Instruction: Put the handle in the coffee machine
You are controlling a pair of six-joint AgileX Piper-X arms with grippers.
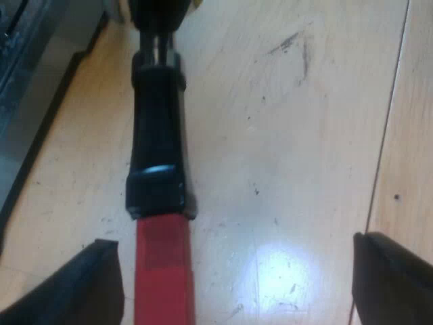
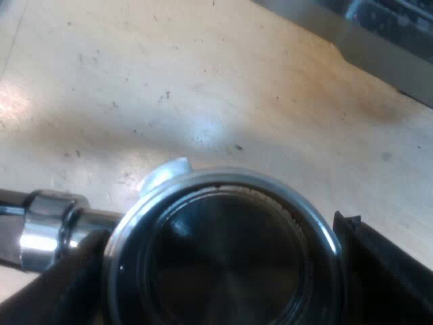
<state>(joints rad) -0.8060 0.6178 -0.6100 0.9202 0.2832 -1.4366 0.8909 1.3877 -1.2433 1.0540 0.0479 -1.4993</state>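
Note:
The metal holder's round basket (image 2: 223, 257) sits between my right gripper's (image 2: 220, 281) black fingers (image 2: 385, 271), which press against its rim on both sides; the basket looks empty and dark inside. Its chrome neck (image 2: 47, 233) runs off toward the handle. The dark handle (image 1: 157, 135) with its red end (image 1: 164, 271) lies along the wooden table under my left gripper (image 1: 237, 284). That gripper stands open, with the red end close to one finger (image 1: 81, 288) and a wide gap to the other.
The espresso machine's dark base (image 1: 27, 101) runs along the table beside the handle, and its metal front edge (image 2: 379, 40) lies beyond the basket. Light wooden table (image 1: 291, 135) spreads around the holder, with a seam between boards.

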